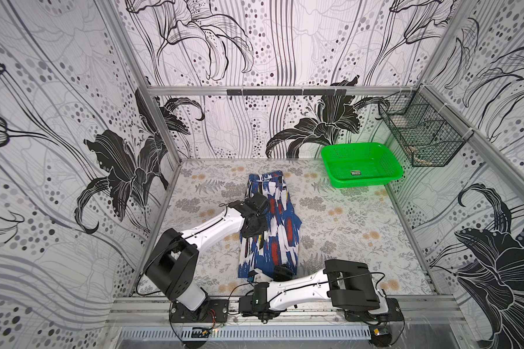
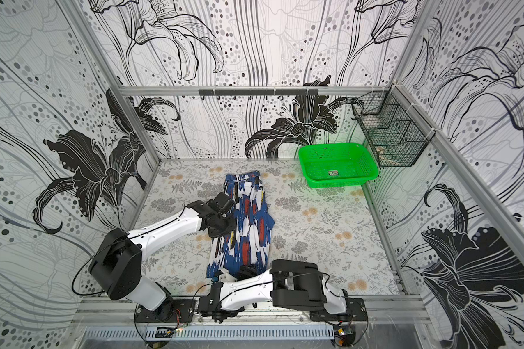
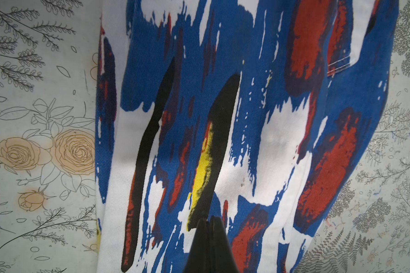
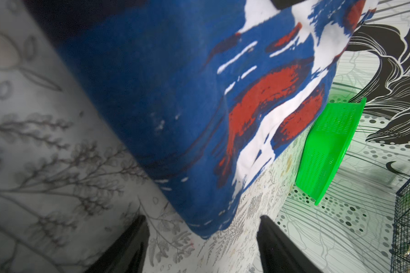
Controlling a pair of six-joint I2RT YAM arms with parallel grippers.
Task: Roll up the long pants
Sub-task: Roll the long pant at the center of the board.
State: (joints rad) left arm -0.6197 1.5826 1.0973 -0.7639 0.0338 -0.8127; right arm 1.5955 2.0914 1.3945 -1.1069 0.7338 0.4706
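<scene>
The long pants (image 1: 273, 223) are lying folded lengthwise in a narrow strip in the middle of the surface (image 1: 345, 229), running from near its front edge toward its back edge. The left claw (image 3: 210, 222) is pointing down over the strip's left side about midway, jaws pressed together and gripping nothing; whether its tips are touching the cloth I cannot tell. The right claw (image 4: 201, 219) is sitting at the hem end by the front edge, jaws spread wide, holding nothing. A green basket (image 1: 387, 178) is resting at the back right corner.
</scene>
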